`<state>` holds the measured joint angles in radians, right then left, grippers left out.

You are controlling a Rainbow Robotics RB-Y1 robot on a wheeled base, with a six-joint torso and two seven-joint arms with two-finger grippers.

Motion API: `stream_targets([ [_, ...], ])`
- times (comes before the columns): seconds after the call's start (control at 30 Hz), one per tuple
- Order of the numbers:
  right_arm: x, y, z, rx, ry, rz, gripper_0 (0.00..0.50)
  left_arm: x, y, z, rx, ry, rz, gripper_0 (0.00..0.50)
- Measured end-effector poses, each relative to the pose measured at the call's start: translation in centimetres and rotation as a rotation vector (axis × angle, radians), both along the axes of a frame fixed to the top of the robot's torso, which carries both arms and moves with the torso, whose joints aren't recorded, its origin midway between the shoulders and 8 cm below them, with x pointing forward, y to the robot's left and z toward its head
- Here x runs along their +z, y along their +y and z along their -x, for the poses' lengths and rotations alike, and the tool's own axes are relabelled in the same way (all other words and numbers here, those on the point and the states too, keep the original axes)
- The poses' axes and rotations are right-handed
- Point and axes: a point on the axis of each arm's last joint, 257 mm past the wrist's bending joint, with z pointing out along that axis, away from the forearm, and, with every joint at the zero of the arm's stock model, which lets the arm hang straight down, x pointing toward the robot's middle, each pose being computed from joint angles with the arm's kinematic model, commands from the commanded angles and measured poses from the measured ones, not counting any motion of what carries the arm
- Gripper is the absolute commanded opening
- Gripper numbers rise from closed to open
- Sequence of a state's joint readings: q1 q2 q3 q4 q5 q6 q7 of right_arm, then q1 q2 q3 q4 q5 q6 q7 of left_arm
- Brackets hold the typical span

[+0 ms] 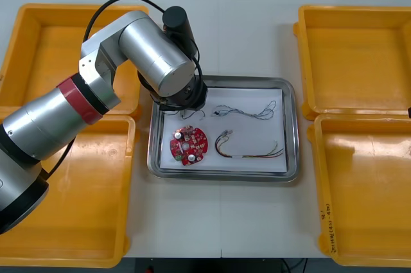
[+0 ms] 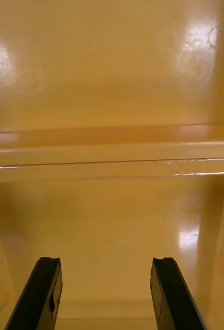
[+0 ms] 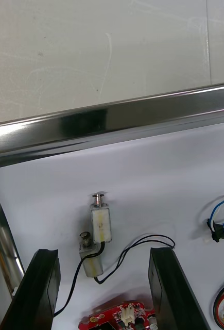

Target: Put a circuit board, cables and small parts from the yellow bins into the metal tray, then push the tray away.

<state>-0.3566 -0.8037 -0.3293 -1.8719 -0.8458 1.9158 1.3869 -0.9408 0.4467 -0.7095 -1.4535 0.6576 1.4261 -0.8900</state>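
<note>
Mostly done: holds nothing, left hand (image 3: pixel 102 251) wide above small metal parts (image 3: pixel 100 224) in the metal tray (image 1: pixel 292 125) beside circuit board (image 1: pixel 189 146) and cables (image 1: pixel 247 111), right hand (image 2: pixel 105 260) wide above a yellow bin (image 2: pixel 112 77); leaves the push.

Silver left arm (image 1: pixel 153 54), red band (image 1: pixel 81 97), black cable (image 1: pixel 108 5), 2 black fingers (image 3: pixel 37 291)

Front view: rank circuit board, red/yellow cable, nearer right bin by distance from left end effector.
From the left end effector, at the far-left corner of the metal tray:
1. circuit board, tray's left half.
2. red and yellow cable, tray's right half.
3. nearer right yellow bin, outside the tray.
</note>
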Motion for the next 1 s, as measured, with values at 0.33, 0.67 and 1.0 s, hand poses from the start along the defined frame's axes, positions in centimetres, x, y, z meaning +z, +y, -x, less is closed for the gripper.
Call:
stream_targets([
  [0.33, -0.8, -0.3, 0.6, -0.016, 0.019, -0.002, 0.5, 0.1, 0.1, -0.1, 0.002, -0.005, -0.003, 0.5],
  [0.67, -0.8, -0.4, 0.6, -0.019, 0.02, -0.003, 0.5, 1.5, 1.7, -0.5, 0.058, 0.011, -0.003, 0.5],
  [1.0, -0.8, -0.3, 0.6, -0.018, 0.019, -0.004, 0.5, 5.4, 4.8, 0.3, 0.137, 0.07, 0.038, 0.5],
])
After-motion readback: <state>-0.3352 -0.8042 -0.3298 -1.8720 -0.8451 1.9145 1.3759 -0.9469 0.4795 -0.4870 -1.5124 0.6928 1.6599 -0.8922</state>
